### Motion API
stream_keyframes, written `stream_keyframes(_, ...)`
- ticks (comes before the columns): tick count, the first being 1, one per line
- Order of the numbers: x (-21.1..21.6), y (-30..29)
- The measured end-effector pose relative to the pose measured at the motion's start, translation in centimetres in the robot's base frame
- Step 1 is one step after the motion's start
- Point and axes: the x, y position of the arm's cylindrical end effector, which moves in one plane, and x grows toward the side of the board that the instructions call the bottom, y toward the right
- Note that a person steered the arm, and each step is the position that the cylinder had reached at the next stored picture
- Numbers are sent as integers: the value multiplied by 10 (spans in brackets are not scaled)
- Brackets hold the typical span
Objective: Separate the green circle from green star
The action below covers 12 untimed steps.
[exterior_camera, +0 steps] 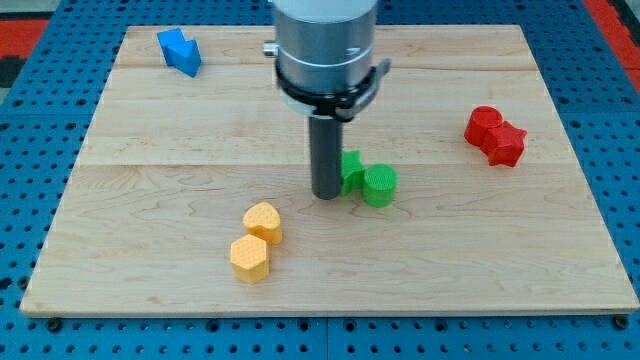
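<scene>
The green circle point(380, 185) sits near the middle of the wooden board point(150, 150), touching the green star point(352, 168), which lies just to its upper left and is partly hidden by the rod. My tip point(327, 195) rests on the board right at the star's left side, close to or touching it.
Two yellow blocks point(263, 221) point(249, 257) lie below and left of my tip. Two blue blocks sit at the view's top left. Two red blocks point(495, 135) sit together at the right. The arm's grey body point(326, 45) hangs over the top centre.
</scene>
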Motion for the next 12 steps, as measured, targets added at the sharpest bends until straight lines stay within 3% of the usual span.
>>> stream_keyframes(2, 6, 0)
stream_keyframes(3, 56, -10)
stream_keyframes(4, 65, 23)
stream_keyframes(5, 56, 86)
stream_keyframes(9, 24, 50)
stream_keyframes(12, -148, 50)
